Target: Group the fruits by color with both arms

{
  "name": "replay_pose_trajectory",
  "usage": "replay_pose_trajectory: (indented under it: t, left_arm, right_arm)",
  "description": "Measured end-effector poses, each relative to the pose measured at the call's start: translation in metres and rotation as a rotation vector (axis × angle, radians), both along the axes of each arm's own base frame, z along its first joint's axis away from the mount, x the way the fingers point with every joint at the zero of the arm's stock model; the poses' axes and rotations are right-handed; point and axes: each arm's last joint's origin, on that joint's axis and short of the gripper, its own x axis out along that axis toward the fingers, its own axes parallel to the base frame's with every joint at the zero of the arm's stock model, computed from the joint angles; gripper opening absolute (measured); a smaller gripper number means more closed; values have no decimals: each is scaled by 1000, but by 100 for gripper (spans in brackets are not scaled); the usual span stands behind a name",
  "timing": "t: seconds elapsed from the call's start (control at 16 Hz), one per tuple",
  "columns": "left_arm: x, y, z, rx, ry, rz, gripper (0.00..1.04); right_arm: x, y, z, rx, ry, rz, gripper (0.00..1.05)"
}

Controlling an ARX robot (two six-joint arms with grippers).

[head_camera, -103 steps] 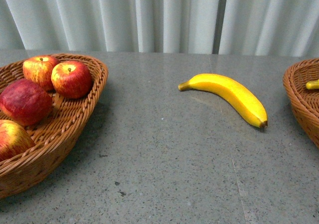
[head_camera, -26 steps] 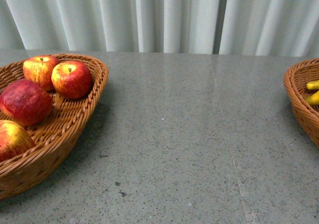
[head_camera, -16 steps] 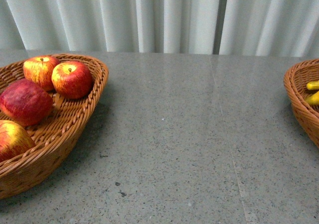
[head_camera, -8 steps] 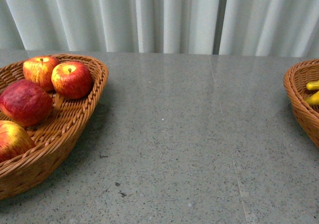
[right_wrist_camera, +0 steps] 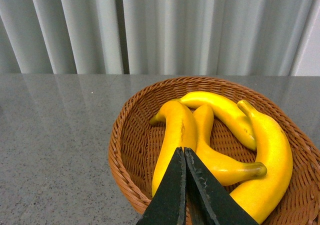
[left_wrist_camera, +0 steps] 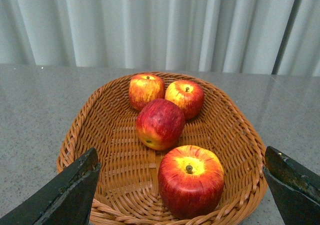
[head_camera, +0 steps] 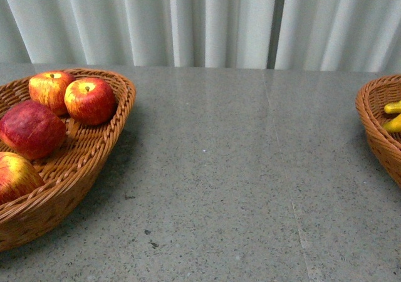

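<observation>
Several red-and-yellow apples (head_camera: 89, 99) lie in a wicker basket (head_camera: 106, 141) at the left of the front view. They also show in the left wrist view (left_wrist_camera: 190, 179), in the same basket (left_wrist_camera: 102, 112). My left gripper (left_wrist_camera: 182, 185) is open, its jaws wide either side of the nearest apple, above it. Several yellow bananas (right_wrist_camera: 175, 135) lie in a second wicker basket (right_wrist_camera: 127, 157); only their tips (head_camera: 393, 116) show at the right edge of the front view. My right gripper (right_wrist_camera: 184, 155) is shut and empty, over the bananas.
The grey speckled tabletop (head_camera: 238, 169) lies between the two baskets. A pale pleated curtain (head_camera: 207, 22) hangs behind the table's far edge. Neither arm shows in the front view.
The banana that lay on the table at first is gone from it, and a second banana tip shows in the right basket. My right gripper has moved across and a little up, and has shut.
</observation>
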Motion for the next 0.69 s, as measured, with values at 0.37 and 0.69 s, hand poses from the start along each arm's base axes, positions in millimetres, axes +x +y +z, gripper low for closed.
replay_pose_trajectory:
  t: [0.37,0.69]
  left_arm:
    - [0,0,0,0,0,0,98]
    - [0,0,0,0,0,0,98]
  right_arm:
    - [0,0,0,0,0,0,44]
    - [0,0,0,0,0,0,100]
